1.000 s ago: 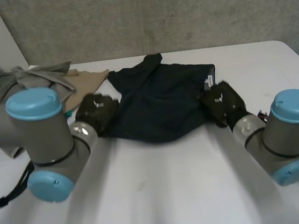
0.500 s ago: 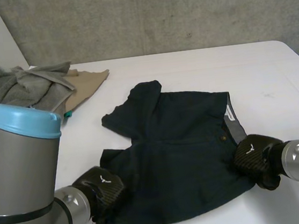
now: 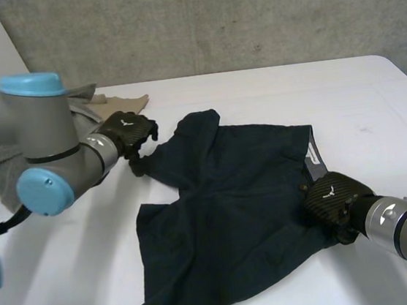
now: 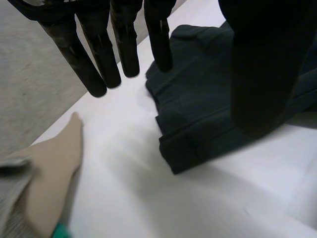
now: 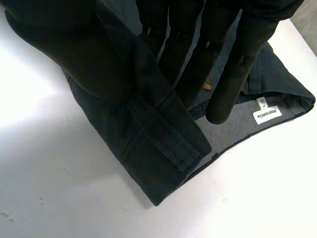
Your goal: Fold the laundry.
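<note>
— Lying flat in the middle of the white table (image 3: 374, 96) are the dark blue shorts (image 3: 232, 208), right?

— Yes. The waistband is on the right side. One leg points to the far left and the other leg to the near edge.

— What is the right hand (image 3: 331, 197) doing?

— It sits at the waistband. In the right wrist view the thumb is on one side of the thick band and the fingers (image 5: 241, 64) are on the other. So it pinches the shorts there. A little white label (image 5: 266, 114) shows inside the band, close to the fingertips.

— And the left hand (image 3: 129, 131)?

— It is at the hem of the far leg. In the left wrist view its fingers (image 4: 124, 49) are straight and spread, and they hold nothing. The corner of the hem lies on the table below them.

— What else is on the table?

— A tan cloth (image 3: 121, 103) and a grey heap of clothes (image 3: 84, 101) lie at the far left, close to the left arm.
</note>
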### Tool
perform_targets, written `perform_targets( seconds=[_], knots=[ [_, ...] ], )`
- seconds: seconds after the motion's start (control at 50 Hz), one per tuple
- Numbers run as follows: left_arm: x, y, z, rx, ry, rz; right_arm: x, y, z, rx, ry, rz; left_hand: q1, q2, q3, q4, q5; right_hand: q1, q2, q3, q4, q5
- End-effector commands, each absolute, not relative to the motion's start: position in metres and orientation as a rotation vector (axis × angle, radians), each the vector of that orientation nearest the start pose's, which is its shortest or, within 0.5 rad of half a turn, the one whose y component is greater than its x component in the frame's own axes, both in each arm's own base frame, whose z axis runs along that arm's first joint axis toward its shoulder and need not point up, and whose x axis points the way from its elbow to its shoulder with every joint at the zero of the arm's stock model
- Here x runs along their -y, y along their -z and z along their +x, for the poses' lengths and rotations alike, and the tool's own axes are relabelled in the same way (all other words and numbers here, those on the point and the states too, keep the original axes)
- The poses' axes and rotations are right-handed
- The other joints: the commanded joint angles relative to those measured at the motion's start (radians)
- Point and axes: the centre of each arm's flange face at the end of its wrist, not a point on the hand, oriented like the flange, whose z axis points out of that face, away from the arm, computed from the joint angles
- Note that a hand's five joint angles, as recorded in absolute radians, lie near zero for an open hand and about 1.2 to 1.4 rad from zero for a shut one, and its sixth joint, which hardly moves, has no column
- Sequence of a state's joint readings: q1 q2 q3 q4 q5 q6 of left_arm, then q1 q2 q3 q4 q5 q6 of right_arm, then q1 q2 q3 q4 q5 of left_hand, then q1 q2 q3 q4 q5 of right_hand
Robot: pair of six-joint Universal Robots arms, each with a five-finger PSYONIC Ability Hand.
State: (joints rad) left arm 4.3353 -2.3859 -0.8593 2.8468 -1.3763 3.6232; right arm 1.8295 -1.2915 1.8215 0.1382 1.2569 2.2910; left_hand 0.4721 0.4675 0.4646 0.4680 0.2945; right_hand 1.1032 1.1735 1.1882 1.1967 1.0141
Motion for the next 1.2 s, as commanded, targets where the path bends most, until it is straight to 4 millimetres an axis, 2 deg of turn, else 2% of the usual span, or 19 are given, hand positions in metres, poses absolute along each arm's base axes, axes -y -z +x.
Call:
perform_targets(
  seconds=[0.02, 0.16, 0.3, 0.34, 0.38, 0.4, 0.54, 0.68, 0.7, 0.72, 0.74, 0.76, 0.8, 0.9, 0.98, 1.0, 1.06, 1.16, 1.2],
  knots=[
    [0.373, -0.158, -0.315, -2.339, 1.833, 1.414, 0.217, -0.154, 0.223, -2.244, 1.445, -1.628, 0.161, 0.166, 0.169, 0.165, 0.164, 0.293, 0.223, 0.208, 0.2, 0.208],
    [0.383, -0.137, -0.317, -2.249, 1.758, 1.47, 0.219, -0.152, 0.223, -2.241, 1.465, -1.622, 0.141, 0.145, 0.148, 0.145, 0.144, 0.293, 0.223, 0.208, 0.2, 0.208],
    [0.384, -0.128, -0.319, -2.179, 1.704, 1.495, 0.221, -0.151, 0.223, -2.239, 1.476, -1.621, 0.167, 0.172, 0.175, 0.171, 0.17, 0.293, 0.223, 0.208, 0.2, 0.208],
    [0.382, -0.126, -0.321, -2.152, 1.685, 1.513, 0.222, -0.151, 0.222, -2.24, 1.483, -1.618, 0.389, 0.393, 0.396, 0.393, 0.392, 0.293, 0.223, 0.208, 0.2, 0.208],
    [0.382, -0.126, -0.321, -2.13, 1.675, 1.516, 0.222, -0.152, 0.222, -2.24, 1.488, -1.617, 0.843, 0.847, 0.85, 0.847, 0.846, 0.293, 0.223, 0.208, 0.2, 0.208],
    [0.383, -0.131, -0.32, -2.106, 1.674, 1.494, 0.223, -0.152, 0.222, -2.239, 1.492, -1.617, 0.923, 0.928, 0.931, 0.927, 0.926, 0.293, 0.223, 0.208, 0.2, 0.208],
    [0.38, -0.153, -0.313, -2.045, 1.593, 1.243, 0.222, -0.152, 0.222, -2.239, 1.491, -1.613, 0.924, 0.929, 0.932, 0.928, 0.927, 0.293, 0.223, 0.208, 0.2, 0.208],
    [0.358, -0.149, -0.316, -2.074, 1.45, 1.202, 0.217, -0.152, 0.226, -2.226, 1.492, -1.628, 0.924, 0.929, 0.932, 0.928, 0.927, 0.293, 0.223, 0.208, 0.2, 0.208],
    [0.353, -0.151, -0.32, -2.087, 1.455, 1.216, 0.217, -0.153, 0.226, -2.224, 1.493, -1.63, 0.89, 0.894, 0.897, 0.894, 0.893, 0.293, 0.223, 0.208, 0.2, 0.208],
    [0.352, -0.153, -0.322, -2.09, 1.469, 1.22, 0.216, -0.153, 0.227, -2.223, 1.495, -1.634, 0.674, 0.679, 0.682, 0.678, 0.677, 0.293, 0.223, 0.208, 0.2, 0.208],
    [0.351, -0.156, -0.324, -2.089, 1.484, 1.22, 0.216, -0.154, 0.227, -2.223, 1.5, -1.634, 0.41, 0.415, 0.418, 0.415, 0.414, 0.293, 0.223, 0.208, 0.2, 0.208],
    [0.348, -0.161, -0.326, -2.091, 1.509, 1.22, 0.216, -0.155, 0.227, -2.226, 1.504, -1.632, -0.124, -0.119, -0.117, -0.12, -0.121, 0.293, 0.223, 0.208, 0.2, 0.208],
    [0.347, -0.17, -0.326, -2.086, 1.534, 1.202, 0.216, -0.156, 0.227, -2.23, 1.508, -1.626, -0.255, -0.251, -0.248, -0.251, -0.252, 0.293, 0.223, 0.208, 0.2, 0.208],
    [0.339, -0.208, -0.314, -2.1, 1.601, 1.091, 0.217, -0.159, 0.225, -2.239, 1.523, -1.595, -0.259, -0.254, -0.251, -0.255, -0.256, 0.293, 0.223, 0.208, 0.2, 0.208],
    [0.318, -0.232, -0.304, -2.157, 1.64, 1.049, 0.217, -0.161, 0.226, -2.246, 1.528, -1.554, -0.212, -0.207, -0.204, -0.208, -0.209, 0.293, 0.223, 0.208, 0.2, 0.208],
    [0.306, -0.239, -0.3, -2.195, 1.647, 1.046, 0.217, -0.162, 0.226, -2.252, 1.526, -1.532, -0.197, -0.193, -0.19, -0.193, -0.194, 0.293, 0.223, 0.208, 0.2, 0.208],
    [0.286, -0.245, -0.294, -2.266, 1.66, 1.053, 0.218, -0.163, 0.227, -2.264, 1.524, -1.485, -0.13, -0.125, -0.122, -0.126, -0.127, 0.293, 0.223, 0.208, 0.2, 0.208],
    [0.216, -0.252, -0.281, -2.479, 1.634, 1.166, 0.222, -0.172, 0.236, -2.282, 1.512, -1.318, 0.04, 0.045, 0.048, 0.044, 0.043, 0.293, 0.223, 0.208, 0.2, 0.208],
    [0.199, -0.249, -0.278, -2.525, 1.611, 1.203, 0.223, -0.174, 0.24, -2.289, 1.504, -1.28, 0.105, 0.11, 0.113, 0.109, 0.108, 0.293, 0.223, 0.208, 0.2, 0.208]
  ],
)
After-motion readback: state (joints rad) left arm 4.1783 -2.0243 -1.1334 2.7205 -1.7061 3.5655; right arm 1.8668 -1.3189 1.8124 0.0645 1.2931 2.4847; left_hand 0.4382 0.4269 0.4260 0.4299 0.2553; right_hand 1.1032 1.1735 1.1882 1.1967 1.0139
